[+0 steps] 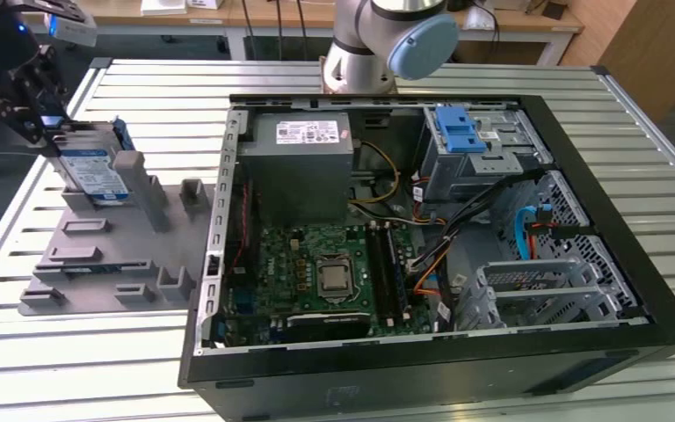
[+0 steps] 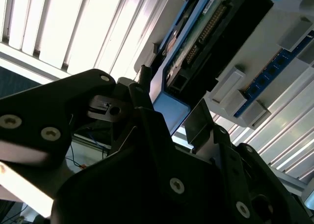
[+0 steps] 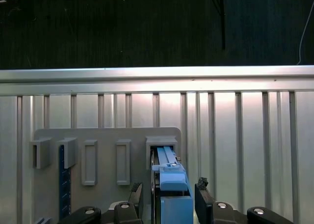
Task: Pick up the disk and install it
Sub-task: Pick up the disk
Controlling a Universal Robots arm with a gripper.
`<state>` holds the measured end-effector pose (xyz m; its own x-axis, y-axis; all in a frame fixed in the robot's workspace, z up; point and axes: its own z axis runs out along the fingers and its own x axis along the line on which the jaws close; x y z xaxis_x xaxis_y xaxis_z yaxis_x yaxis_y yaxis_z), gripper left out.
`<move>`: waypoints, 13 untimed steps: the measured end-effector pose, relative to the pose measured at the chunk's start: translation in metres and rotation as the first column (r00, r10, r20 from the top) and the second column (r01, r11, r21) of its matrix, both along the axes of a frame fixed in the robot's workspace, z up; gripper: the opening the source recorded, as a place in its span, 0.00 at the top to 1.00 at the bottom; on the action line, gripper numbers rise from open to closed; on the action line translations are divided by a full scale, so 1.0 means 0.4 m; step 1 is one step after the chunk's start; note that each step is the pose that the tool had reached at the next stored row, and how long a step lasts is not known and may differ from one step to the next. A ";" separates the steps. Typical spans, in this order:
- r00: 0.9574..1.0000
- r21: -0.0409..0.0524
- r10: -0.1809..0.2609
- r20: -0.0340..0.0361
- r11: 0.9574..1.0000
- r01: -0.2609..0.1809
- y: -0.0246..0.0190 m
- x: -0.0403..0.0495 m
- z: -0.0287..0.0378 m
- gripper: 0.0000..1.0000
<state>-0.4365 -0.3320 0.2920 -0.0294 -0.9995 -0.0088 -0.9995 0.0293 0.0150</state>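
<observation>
Disk (image 1: 89,169): flat silver hard drive with a blue-and-white label and a blue plastic frame round its edges, standing on edge in a slot at the 12 o'clock end of the grey rack (image 1: 94,248), about 9 o'clock from the open computer case (image 1: 373,376) in the exterior view.

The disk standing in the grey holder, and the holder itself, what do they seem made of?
The flat rectangular silver disk looks like bare metal under a glossy blue-and-white label. Its blue edge frame looks like moulded plastic, matte and evenly coloured. The grey slotted holder seems plastic too, possibly printed: dull, uniform grey, blocky ribs.
</observation>
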 end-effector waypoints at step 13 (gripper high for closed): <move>1.000 0.000 0.000 0.000 1.000 0.000 -0.004 0.000 -0.007 0.55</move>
<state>-0.4365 -0.3338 0.2893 -0.0290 -0.9995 -0.0087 -0.9995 0.0288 0.0153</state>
